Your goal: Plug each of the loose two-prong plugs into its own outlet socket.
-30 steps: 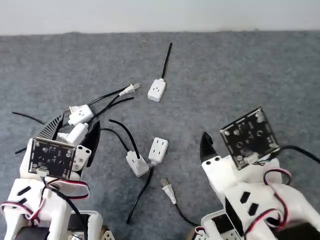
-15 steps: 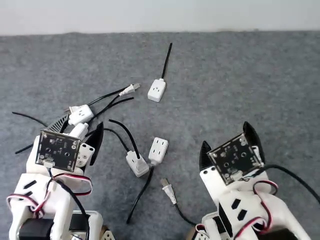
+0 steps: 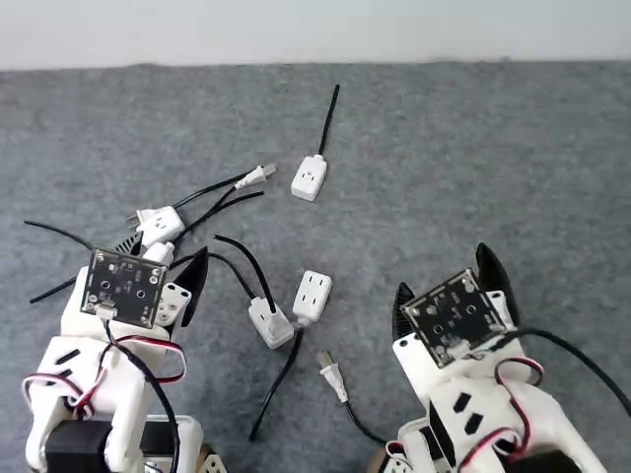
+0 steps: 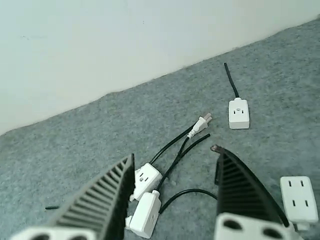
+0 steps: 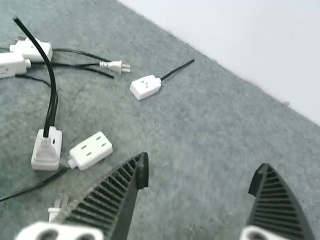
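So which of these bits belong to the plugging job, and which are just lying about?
Job: far loose plug; near loose plug; single socket; double socket; left socket; joined plug-and-socket pair.
Lying about: grey carpet; white wall.

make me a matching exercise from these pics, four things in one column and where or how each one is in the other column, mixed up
Things
1. right gripper
2. loose plug nearest the right gripper
3. double outlet
4. single outlet on the short black cord

Place or state
a. prongs bare, lying on the carpet
b. lies alone, nearest the wall
c. open, holding nothing
d. slots empty, next to the plugged-in outlet

Pairs: 1-c, 2-a, 3-d, 4-b
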`<action>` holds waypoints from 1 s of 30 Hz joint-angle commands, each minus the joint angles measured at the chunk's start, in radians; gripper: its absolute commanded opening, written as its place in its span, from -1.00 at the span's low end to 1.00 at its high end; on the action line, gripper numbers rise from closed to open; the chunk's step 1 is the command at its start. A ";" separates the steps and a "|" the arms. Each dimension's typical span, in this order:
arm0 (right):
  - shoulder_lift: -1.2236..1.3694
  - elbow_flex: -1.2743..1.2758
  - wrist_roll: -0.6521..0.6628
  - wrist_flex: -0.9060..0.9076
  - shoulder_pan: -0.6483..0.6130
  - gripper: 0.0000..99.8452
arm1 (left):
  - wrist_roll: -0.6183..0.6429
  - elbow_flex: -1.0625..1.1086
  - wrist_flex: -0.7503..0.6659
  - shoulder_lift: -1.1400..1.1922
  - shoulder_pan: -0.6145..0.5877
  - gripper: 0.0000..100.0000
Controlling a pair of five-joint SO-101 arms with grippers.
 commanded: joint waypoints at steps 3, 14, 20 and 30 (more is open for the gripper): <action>-0.001 -0.003 0.014 -0.036 0.013 -0.62 | 0.009 -0.005 -0.023 0.012 -0.002 -0.48; 0.111 0.002 0.014 -0.099 0.094 -0.14 | 0.009 0.038 -0.028 0.011 0.000 -0.48; 0.236 -0.005 0.049 -0.217 0.093 -0.14 | 0.009 0.041 -0.021 0.011 -0.002 -0.48; 0.423 -0.006 0.087 -0.549 0.196 -0.15 | 0.008 0.085 -0.049 0.011 -0.002 -0.48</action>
